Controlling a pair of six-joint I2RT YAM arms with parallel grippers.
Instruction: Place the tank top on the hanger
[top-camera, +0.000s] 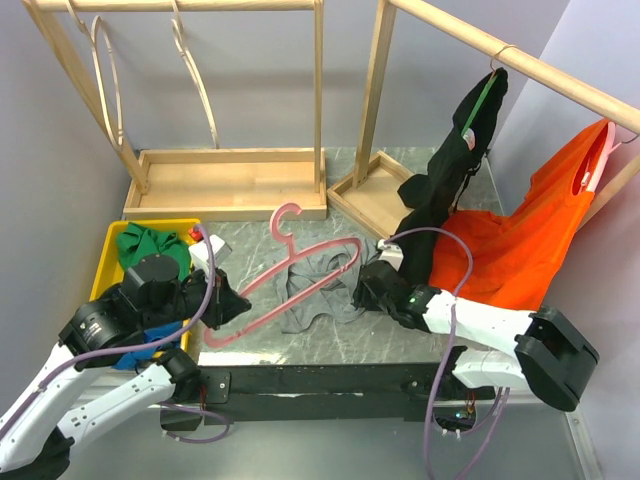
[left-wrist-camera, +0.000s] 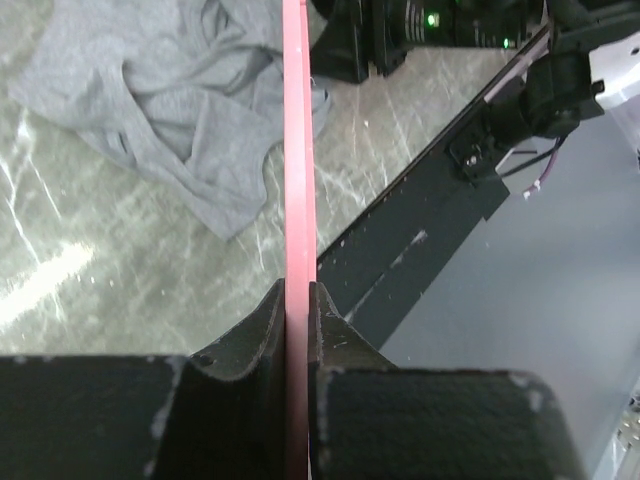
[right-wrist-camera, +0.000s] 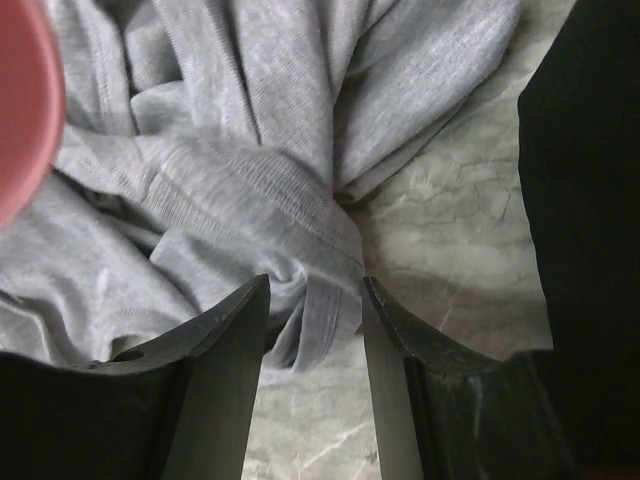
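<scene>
Right gripper (right-wrist-camera: 314, 300) astride tank top (right-wrist-camera: 230, 180) fold

Tank top (top-camera: 318, 285) laid crumpled at the centre of the table (top-camera: 400, 345), in front of the left rack (top-camera: 230, 185) and the right rack (top-camera: 372, 110). Hanger (top-camera: 290, 270) crossed with the tank top's left and rear edges, hook toward the back, long bar run to the near left, left shoulder arm clamped between the fingers of the left gripper (left-wrist-camera: 298, 295). Right gripper (right-wrist-camera: 314, 290) set at the tank top's right edge, jaws apart on either side of a fold. Bin (top-camera: 103, 262) placed at the table's left edge, clothes (top-camera: 150, 245) in it. Two spare hangers (top-camera: 198, 88) hung on the left rack's rail. One garment (top-camera: 455, 160) hung on the right rack's rail, a second garment (top-camera: 520, 240) to its right.
</scene>
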